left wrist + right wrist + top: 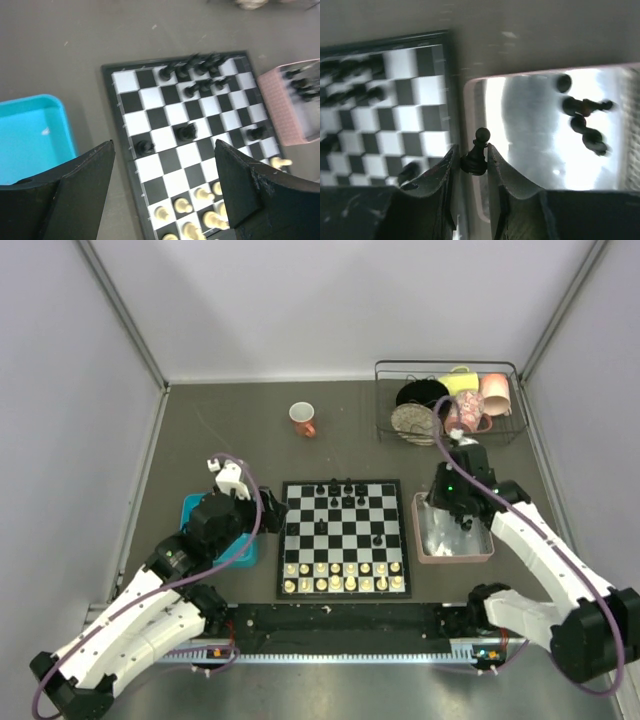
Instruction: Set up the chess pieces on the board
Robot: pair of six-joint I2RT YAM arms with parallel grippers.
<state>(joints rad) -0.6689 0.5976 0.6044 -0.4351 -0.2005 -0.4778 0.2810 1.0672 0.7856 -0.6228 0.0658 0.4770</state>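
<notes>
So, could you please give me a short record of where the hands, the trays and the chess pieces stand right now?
left hand: open, holding nothing, near the board's left edge
right hand: shut on a black pawn, upright, at the pink tray's board-side edge
board: black pieces mostly in the far rows, a few further in; white pieces in the two near rows
pink tray: right of the board, more black pieces inside
teal tray: left of the board
</notes>
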